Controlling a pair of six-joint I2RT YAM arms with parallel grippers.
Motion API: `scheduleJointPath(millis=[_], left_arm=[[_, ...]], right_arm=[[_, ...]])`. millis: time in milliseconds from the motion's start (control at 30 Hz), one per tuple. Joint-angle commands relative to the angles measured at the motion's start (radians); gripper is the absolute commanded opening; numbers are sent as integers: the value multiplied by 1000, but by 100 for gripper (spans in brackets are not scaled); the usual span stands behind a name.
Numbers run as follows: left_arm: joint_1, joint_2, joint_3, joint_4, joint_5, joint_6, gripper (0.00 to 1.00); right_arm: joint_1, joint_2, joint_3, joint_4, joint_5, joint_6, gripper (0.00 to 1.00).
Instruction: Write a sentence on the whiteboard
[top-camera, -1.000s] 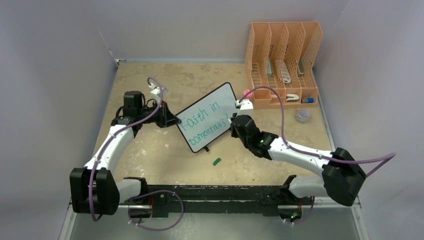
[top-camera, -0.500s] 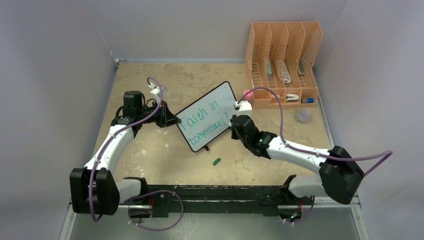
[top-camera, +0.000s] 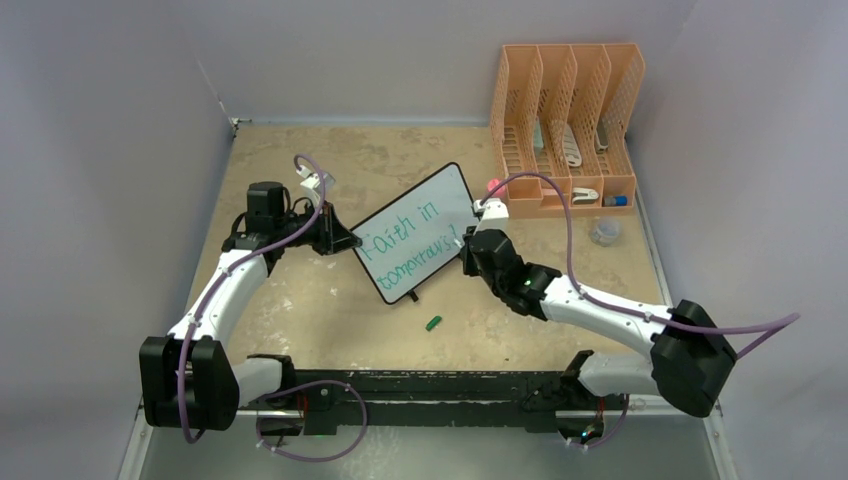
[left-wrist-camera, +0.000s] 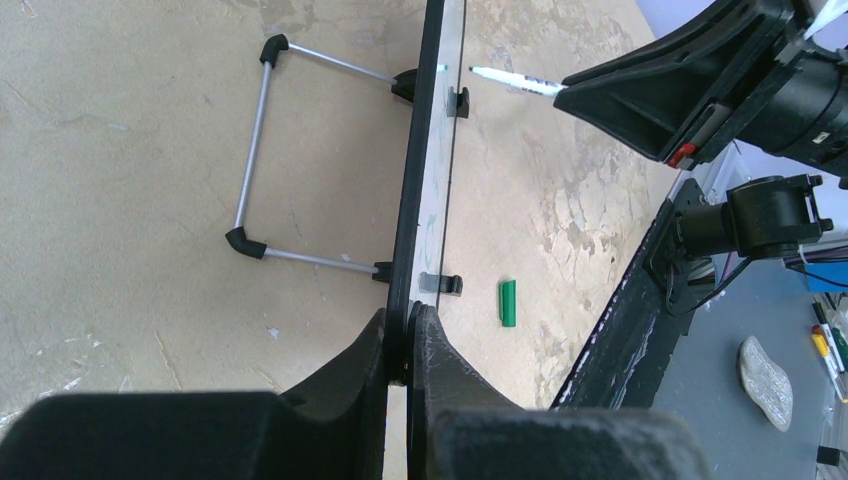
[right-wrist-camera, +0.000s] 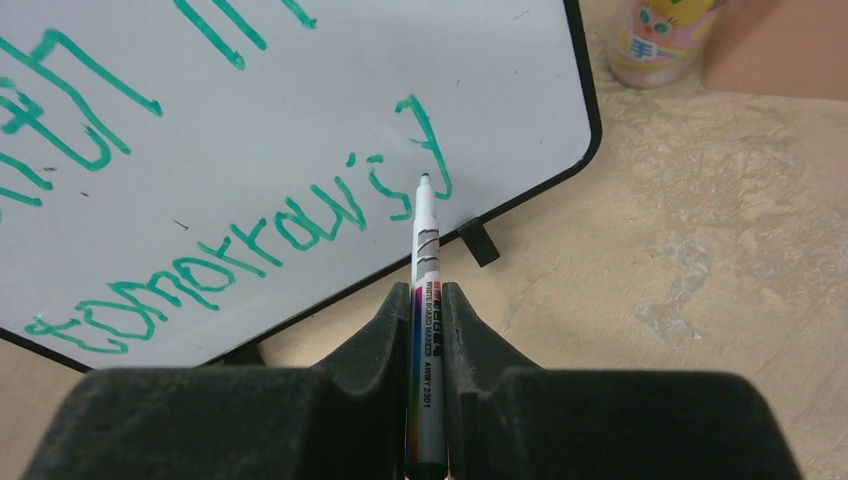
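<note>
Top external: R pincer (top-camera: 464, 243) w/ marker (right-wrist-camera: 424, 270) stays at whiteboard (top-camera: 415, 235), arm (top-camera: 600, 305) swung right.

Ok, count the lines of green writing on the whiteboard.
2. The upper line, "Faith in", crosses the middle of the whiteboard; the lower line, "tomorrow's", follows its near edge. None looks hidden.

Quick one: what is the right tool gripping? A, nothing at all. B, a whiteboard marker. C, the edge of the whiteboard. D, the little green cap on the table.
B: the right tool is shut on a whiteboard marker, whose tip sits at the green lettering on the whiteboard.
</note>
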Motion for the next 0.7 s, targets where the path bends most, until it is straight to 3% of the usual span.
scheduleJointPath(millis=[0,667], left_arm=[[13,8,-4,-10,-134,73,0],[14,6,-6,-10,-132,73,0]], right_arm=[[-4,-51,8,12,80,2,0],[-33,9,49,110,69,-45,0]])
